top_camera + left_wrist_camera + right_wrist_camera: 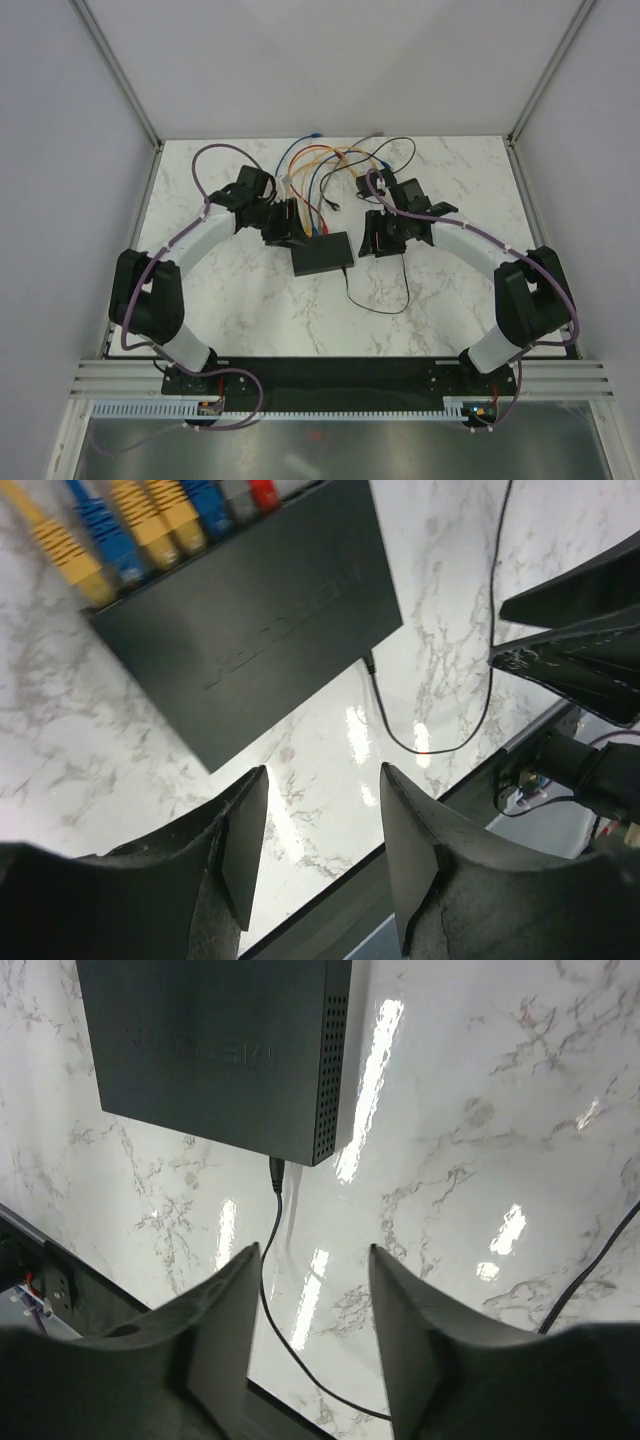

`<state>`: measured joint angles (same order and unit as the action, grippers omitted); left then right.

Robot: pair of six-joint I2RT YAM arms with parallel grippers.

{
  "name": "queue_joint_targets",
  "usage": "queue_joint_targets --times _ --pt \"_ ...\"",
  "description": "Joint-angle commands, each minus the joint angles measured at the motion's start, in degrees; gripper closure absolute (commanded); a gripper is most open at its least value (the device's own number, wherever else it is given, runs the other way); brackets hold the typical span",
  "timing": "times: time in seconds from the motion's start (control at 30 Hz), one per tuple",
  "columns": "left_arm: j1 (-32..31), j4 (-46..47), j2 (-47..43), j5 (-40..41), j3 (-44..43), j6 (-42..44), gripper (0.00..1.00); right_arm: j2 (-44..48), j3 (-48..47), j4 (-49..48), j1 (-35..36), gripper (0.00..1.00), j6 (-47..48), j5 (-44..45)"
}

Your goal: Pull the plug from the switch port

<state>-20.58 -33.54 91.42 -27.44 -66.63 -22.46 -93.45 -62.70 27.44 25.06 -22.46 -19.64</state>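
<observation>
Your left gripper and right gripper both stand open and empty (2 idle claws). Between them, the flat black rectangular switch lies on the white marble table, with yellow, blue and red plugs seated along its far edge. If you pull a plug with the switch unbraced, it may slide and tug its thin black cord.

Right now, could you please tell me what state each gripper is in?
Left gripper: open, holding nothing.
Right gripper: open, holding nothing.
</observation>
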Motion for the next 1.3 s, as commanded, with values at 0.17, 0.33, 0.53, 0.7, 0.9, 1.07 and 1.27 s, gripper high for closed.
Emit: queue_joint_targets --times 0.17,0.33,0.53,0.7,0.9,1.07,1.27 --pt "-5.0 5.9 10.1 -8.3 -5.3 -3.6 0.45 0.4 5.8 -7.7 2.5 0.59 -5.1 -0.6" --pt "-6.0 7.0 14.9 -9.2 -7.8 -5.6 0.45 -3.2 5.4 -9.9 3.5 0.6 -6.1 -1.3" --pt "-6.0 6.8 18.0 -8.0 -8.2 -8.8 0.46 -7.1 5.3 -14.2 5.5 0.61 -7.2 -0.5" --pt "-6.0 3.8 19.8 -5.0 -8.7 -10.9 0.46 -8.8 5.6 -17.0 6.7 0.65 -7.2 -0.2" --pt "-6.0 0.0 21.6 -1.4 -9.0 -13.3 0.47 -10.6 5.4 -18.5 7.7 0.67 -8.0 1.4" --pt "-6.1 -0.9 22.5 -0.9 -9.0 -14.9 0.47 -11.2 5.1 -18.6 7.9 0.68 -8.6 2.1" --pt "-6.6 -1.1 23.1 -1.0 -8.3 -16.4 0.47 -11.4 5.2 -18.7 8.0 0.85 -10.8 3.6"
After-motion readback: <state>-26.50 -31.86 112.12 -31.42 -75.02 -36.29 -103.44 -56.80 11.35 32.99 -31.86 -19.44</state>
